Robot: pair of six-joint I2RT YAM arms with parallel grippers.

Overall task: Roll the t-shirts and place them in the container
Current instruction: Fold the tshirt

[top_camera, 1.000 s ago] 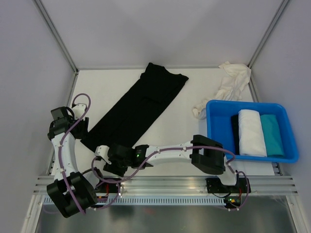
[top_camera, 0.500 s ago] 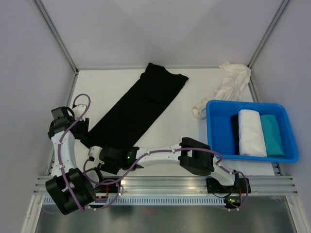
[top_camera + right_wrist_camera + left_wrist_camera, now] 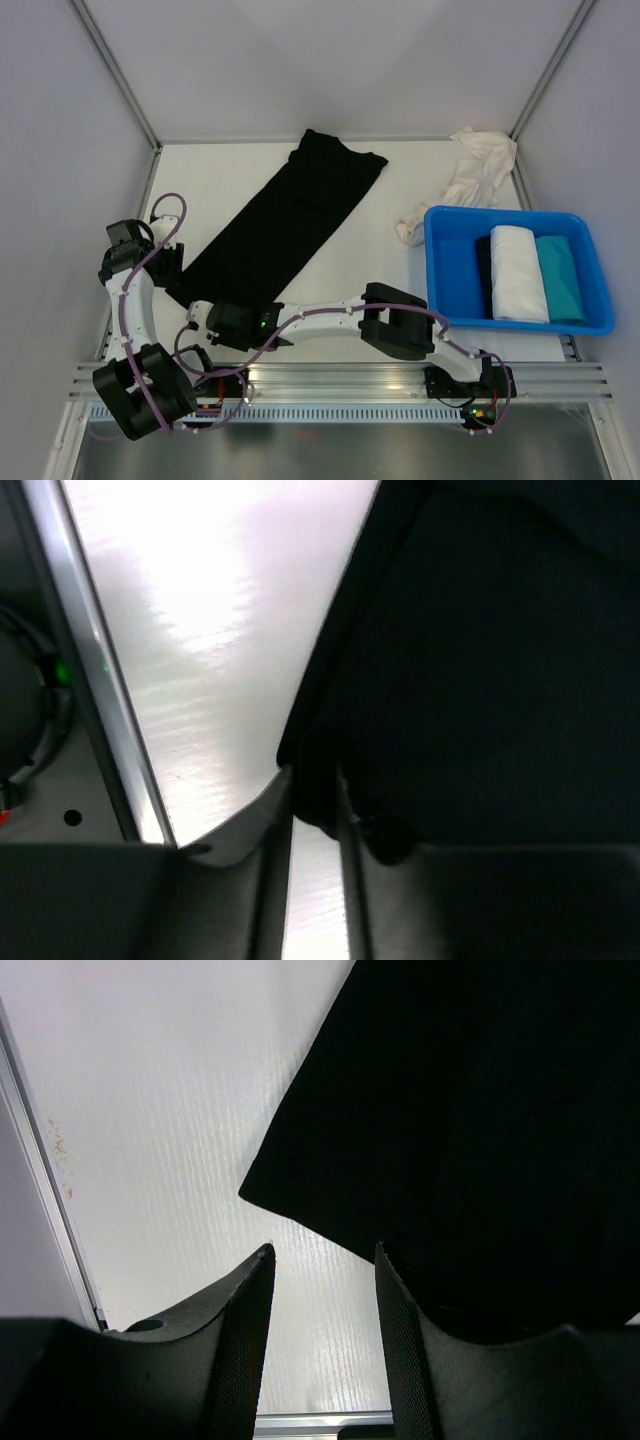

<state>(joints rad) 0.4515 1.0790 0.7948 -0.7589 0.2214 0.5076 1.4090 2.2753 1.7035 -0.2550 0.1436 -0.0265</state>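
Right gripper (image 3: 313,780) has come down to the near hem, at 8 o'clock, of the folded black cloth t-shirt (image 3: 290,210). Its fingers are nearly together, grip unclear. Left gripper (image 3: 322,1250) has its fingers apart. Likely next: pinch hem, roll toward 1 o'clock.

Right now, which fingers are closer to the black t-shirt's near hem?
Right. The right fingers pinch the hem of the black t-shirt; the left fingers are open, its corner just beyond their tips.

jaws nearly closed on black t-shirt (image 3: 480,660) edge, white table (image 3: 200,630) beneath, metal rail (image 3: 90,680) left
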